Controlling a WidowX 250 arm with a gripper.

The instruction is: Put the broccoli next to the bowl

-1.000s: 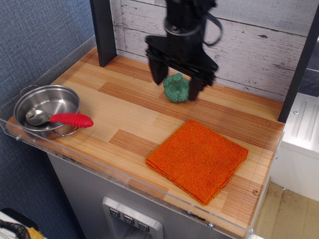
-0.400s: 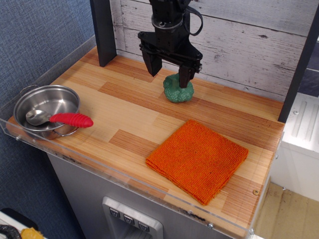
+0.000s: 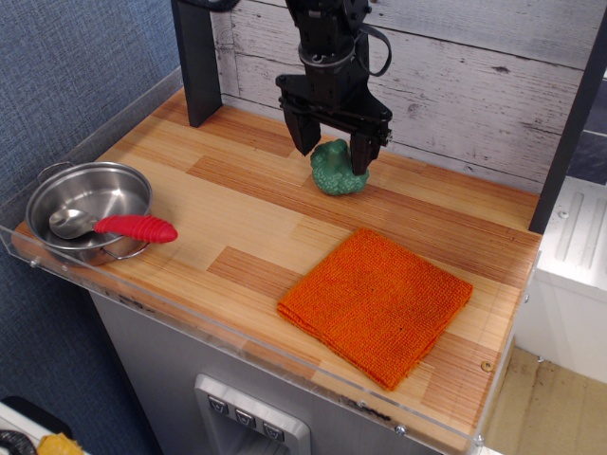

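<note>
The claw [image 3: 333, 156] stands open astride the broccoli [image 3: 338, 169], which sits on the table [image 3: 237, 218] directly below it — probably light, stiff, bumpy plastic; grip the floret head's sides.

A toy-kitchen test rig is being suggested by the wooden tabletop [image 3: 237, 204], clear acrylic guard [image 3: 285, 355] and whitewashed plank backdrop [image 3: 474, 85].
</note>
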